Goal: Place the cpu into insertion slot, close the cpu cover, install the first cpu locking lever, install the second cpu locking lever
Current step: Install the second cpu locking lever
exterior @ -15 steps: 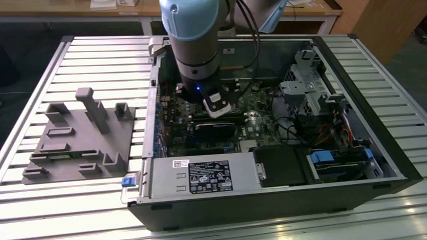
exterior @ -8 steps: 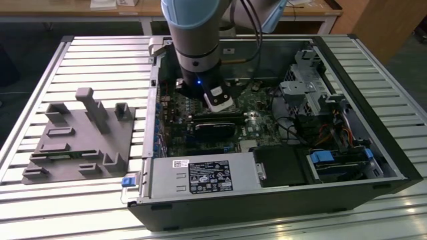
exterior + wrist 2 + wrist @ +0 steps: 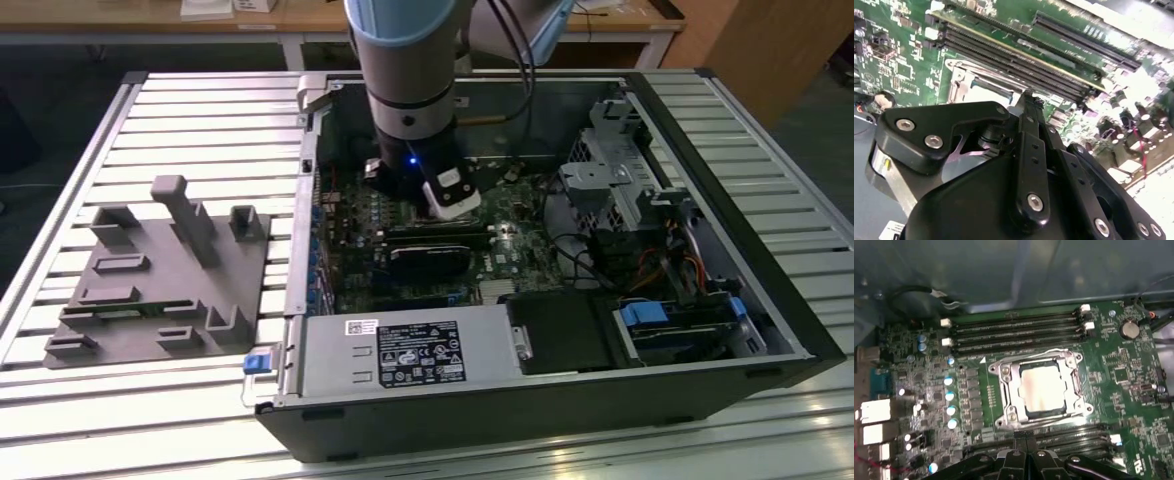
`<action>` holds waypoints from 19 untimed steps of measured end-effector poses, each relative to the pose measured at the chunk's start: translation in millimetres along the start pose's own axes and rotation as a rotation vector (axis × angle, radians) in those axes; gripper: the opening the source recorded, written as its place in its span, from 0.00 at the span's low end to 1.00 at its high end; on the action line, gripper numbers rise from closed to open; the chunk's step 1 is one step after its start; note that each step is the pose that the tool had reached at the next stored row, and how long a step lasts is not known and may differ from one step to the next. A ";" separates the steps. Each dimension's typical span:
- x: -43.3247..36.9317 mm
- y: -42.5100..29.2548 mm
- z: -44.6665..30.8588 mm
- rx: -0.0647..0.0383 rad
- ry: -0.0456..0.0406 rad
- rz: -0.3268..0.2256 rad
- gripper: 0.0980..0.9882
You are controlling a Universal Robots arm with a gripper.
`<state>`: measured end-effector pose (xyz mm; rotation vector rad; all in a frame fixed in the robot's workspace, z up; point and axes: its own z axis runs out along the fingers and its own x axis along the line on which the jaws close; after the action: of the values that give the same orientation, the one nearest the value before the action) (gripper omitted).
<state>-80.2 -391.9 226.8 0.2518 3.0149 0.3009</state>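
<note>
**A:** so where's the cpu (image 3: 1043, 388) at this point? Trying to work out how it sits relative to the hand.

**B:** It's already down in the insertion slot (image 3: 1004, 371) — in the first wrist view you see the pale silvery top sitting square in the socket, and the cpu cover (image 3: 1070, 385) looks folded flat around it, the chip showing through the window. Can't tell from here whether the levers are latched.

**A:** and the hand?

**B:** The hand (image 3: 1025, 437) has its two fingertips (image 3: 1020, 438) pressed together with nothing between them, so it's empty and pinched narrow. It hangs just past the socket edge that faces the nearer bank of memory slots (image 3: 1074, 437), tips over those slots rather than over the chip. The socket lies straight ahead of the tips, toward the far memory bank.

**A:** and from outside?

**B:** In the exterior view the arm (image 3: 407, 80) comes straight down into the open computer case (image 3: 787, 330) on the slatted tabletop (image 3: 147, 140) — the grey fixture tray (image 3: 147, 290) sits well off to the exterior view's left.
</note>
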 end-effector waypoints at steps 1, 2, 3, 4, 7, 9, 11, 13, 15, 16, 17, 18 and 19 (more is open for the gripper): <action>-0.2 3.0 0.9 0.003 -0.0005 0.000 0.01; -0.2 5.8 1.8 0.006 -0.0010 -0.001 0.01; -0.2 8.5 2.6 0.010 -0.0014 -0.001 0.01; -0.5 11.6 3.8 0.016 -0.0026 -0.002 0.01; -2.6 16.6 6.2 0.032 -0.0049 -0.004 0.01; -4.9 19.8 8.0 0.038 -0.0060 -0.005 0.01; -7.5 23.3 9.9 0.045 -0.0069 -0.005 0.01; -10.5 26.6 11.8 0.049 -0.0076 -0.006 0.01; -13.6 30.5 13.8 0.054 -0.0081 -0.006 0.01; -15.2 32.6 14.8 0.055 -0.0082 -0.007 0.01; -16.8 35.0 15.9 0.057 -0.0083 -0.007 0.01; -18.3 37.3 16.9 0.059 -0.0083 -0.007 0.01; -19.9 39.4 17.9 0.060 -0.0083 -0.007 0.01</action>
<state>-52.5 -353.9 219.1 0.2467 3.0193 0.2078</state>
